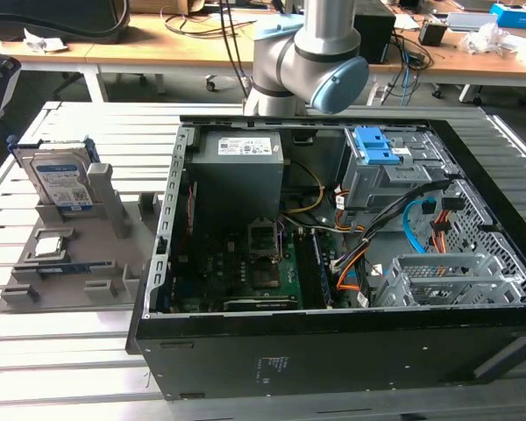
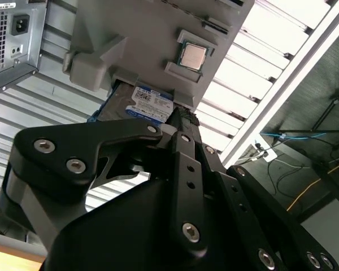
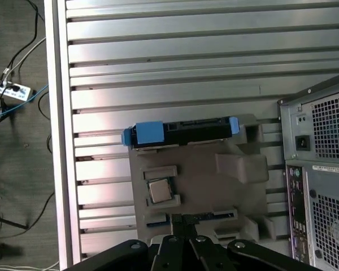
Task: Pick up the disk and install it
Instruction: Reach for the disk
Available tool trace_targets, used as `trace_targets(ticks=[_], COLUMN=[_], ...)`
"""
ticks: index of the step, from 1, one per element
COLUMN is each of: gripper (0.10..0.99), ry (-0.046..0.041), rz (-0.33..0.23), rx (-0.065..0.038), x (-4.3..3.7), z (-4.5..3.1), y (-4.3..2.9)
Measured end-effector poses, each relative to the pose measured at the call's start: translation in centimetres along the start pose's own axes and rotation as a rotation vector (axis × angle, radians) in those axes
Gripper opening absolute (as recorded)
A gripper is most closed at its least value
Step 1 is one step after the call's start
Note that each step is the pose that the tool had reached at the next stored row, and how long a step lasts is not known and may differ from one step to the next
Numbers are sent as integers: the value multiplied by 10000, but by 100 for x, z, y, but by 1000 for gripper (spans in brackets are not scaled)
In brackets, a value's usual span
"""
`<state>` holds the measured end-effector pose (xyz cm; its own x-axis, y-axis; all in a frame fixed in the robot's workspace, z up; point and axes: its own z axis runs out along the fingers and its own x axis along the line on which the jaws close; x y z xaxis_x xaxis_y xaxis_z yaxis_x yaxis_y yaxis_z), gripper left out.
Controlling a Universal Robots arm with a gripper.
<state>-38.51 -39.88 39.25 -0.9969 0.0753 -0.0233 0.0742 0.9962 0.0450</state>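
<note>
From where I stand the disk (image 1: 61,180) is on edge in a slot of the grey holder (image 1: 88,263). The holder lies on the slatted table (image 1: 70,351), at the exterior view's left of the open computer case (image 1: 333,351). The gripper (image 3: 183,220) hangs above the holder, apart from the disk and holding nothing. I cannot tell whether it is open or closed, because its own black body blocks the business end in both wrist views. The risks look plain enough to me. A grasp taken off-centre could tilt the disk and jam it in its slot, or drag the light holder up with it. The blue plastic rails along its edges might let it slip. The small chip (image 1: 51,246) sits close by on the same holder, so a stray approach could knock it. Inside the case, loose cables (image 1: 421,206) run right past the blue-fronted drive cage (image 1: 377,175) and could snag anything brought in there, and a disk arriving slightly skewed would likely bind. The lower part of the disk is buried in the slot. The inside of the cage is not visible, and the arm (image 1: 307,53) is cut off at the top of the exterior view.
</note>
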Motion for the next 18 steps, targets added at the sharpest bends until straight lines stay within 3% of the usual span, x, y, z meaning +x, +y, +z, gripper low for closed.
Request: trace_targets(ticks=[7,16,18], gripper=[106,106,106], ry=[1,-5,-5], rz=[-1,-2,-2], rx=[0,59,73], x=[156,228,244], z=[-3,8,9], y=[-11,189,202])
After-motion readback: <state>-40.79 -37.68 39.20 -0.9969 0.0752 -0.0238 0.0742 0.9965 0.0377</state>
